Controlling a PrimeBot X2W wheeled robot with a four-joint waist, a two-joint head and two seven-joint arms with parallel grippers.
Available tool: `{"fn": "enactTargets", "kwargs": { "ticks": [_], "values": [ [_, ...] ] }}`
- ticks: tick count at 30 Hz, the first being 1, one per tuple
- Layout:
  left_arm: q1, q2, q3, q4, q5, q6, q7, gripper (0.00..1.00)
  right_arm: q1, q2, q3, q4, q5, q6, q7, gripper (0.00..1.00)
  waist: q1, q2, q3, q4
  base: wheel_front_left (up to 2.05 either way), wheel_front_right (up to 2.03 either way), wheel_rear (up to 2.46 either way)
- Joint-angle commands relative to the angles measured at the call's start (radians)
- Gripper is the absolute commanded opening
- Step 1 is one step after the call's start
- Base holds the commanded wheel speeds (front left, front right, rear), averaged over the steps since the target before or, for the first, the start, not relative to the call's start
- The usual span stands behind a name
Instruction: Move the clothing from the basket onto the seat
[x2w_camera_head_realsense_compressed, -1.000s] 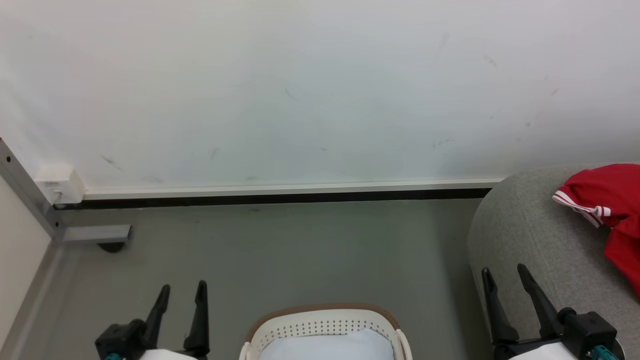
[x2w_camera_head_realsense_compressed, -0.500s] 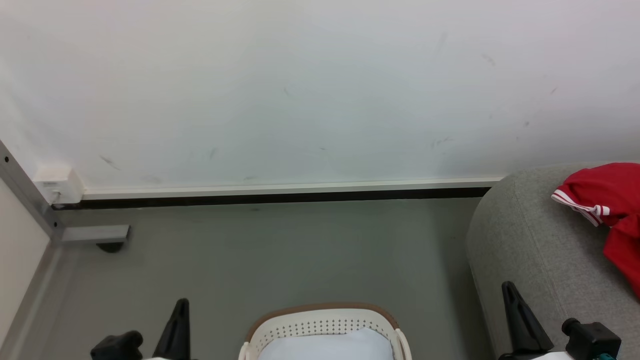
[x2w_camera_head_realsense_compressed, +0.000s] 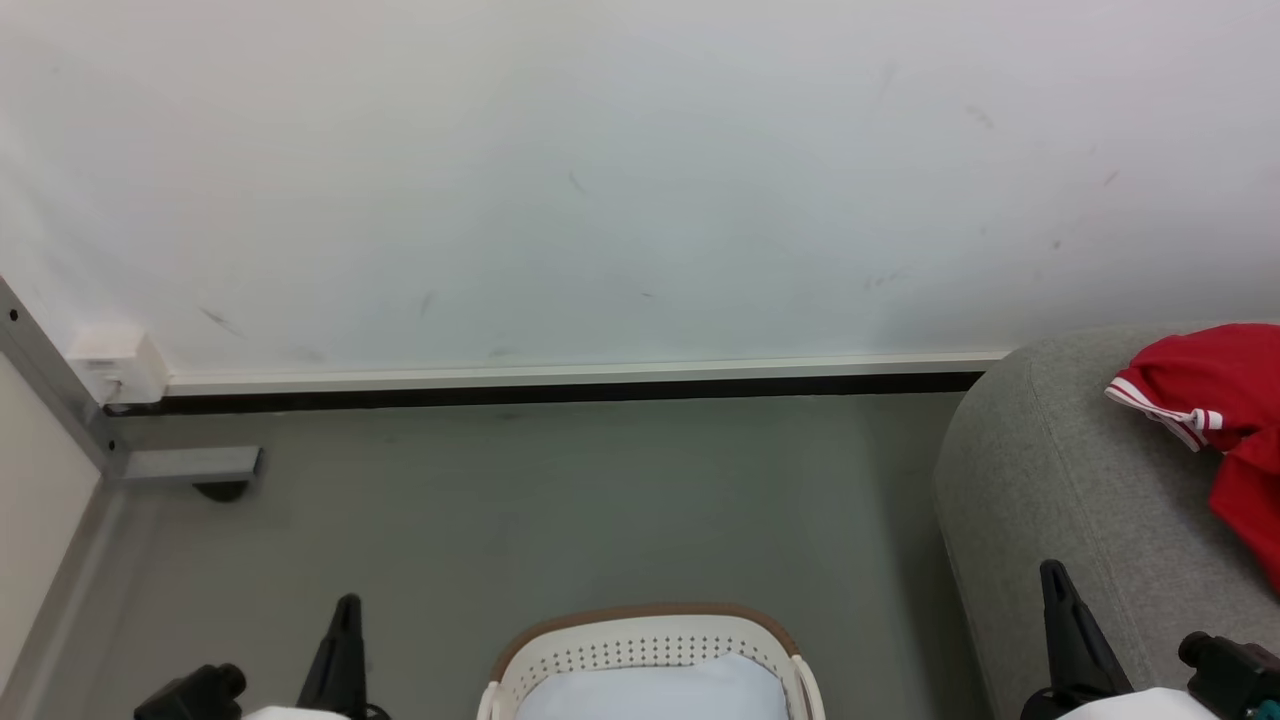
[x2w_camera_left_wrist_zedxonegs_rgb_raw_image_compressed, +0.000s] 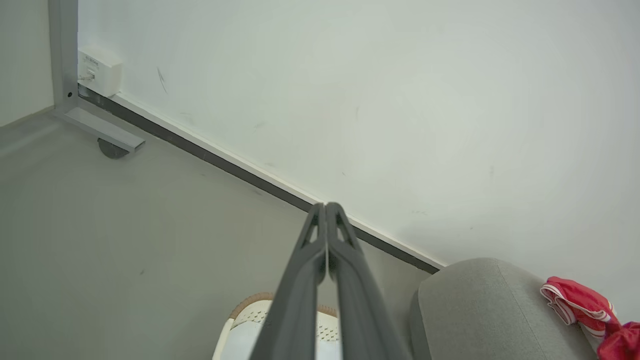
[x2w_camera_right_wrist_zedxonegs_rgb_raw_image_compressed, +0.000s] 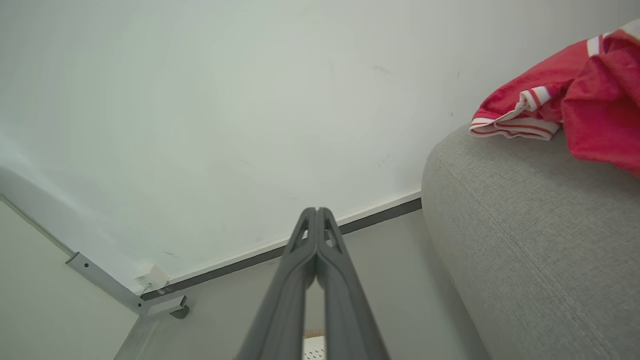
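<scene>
Wrist views: L claw (x2w_camera_left_wrist_zedxonegs_rgb_raw_image_compressed: 326, 206), R claw (x2w_camera_right_wrist_zedxonegs_rgb_raw_image_compressed: 316, 210) closed

The grey-green floor (x2w_camera_head_realsense_compressed: 600, 500) before me carries the cream basket (x2w_camera_head_realsense_compressed: 640, 655), close in front, and the big grey seat (x2w_camera_head_realsense_compressed: 1060, 480) on my right. Red clothing (x2w_camera_head_realsense_compressed: 1220, 390) lies on the seat's top.

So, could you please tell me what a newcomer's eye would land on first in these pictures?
The bright red clothing stands out first, lying on the grey seat at the right edge of the head view. Next comes the cream basket at the bottom centre, with a pale cloth inside it. The left hand and right hand, both shut, flank it low in that view.
</scene>
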Motion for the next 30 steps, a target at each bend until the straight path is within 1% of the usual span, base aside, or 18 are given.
{"fn": "enactTargets", "kwargs": {
  "ticks": [1, 17, 30],
  "values": [
    [-0.025, 0.005, 0.005, -0.021, -0.031, -0.004, 0.007, 0.00, -0.021, -0.001, -0.010, -0.021, 0.025, 0.000, 0.006, 0.00, 0.0000, -0.0001, 0.000, 0.000, 0.00, 0.00, 0.00],
    [-0.033, 0.006, 0.025, -0.038, -0.261, -0.010, 0.069, 0.00, -0.026, 0.001, -0.051, -0.034, 0.244, -0.001, 0.068, 0.00, 0.0000, -0.0001, 0.005, 0.003, 0.00, 0.00, 0.00],
    [-0.038, 0.007, 0.039, -0.050, -0.419, -0.014, 0.113, 0.00, -0.030, 0.002, -0.080, -0.044, 0.394, -0.001, 0.111, 0.00, 0.0000, -0.0001, 0.009, 0.006, 0.00, 0.00, 0.00]
  ]
}}
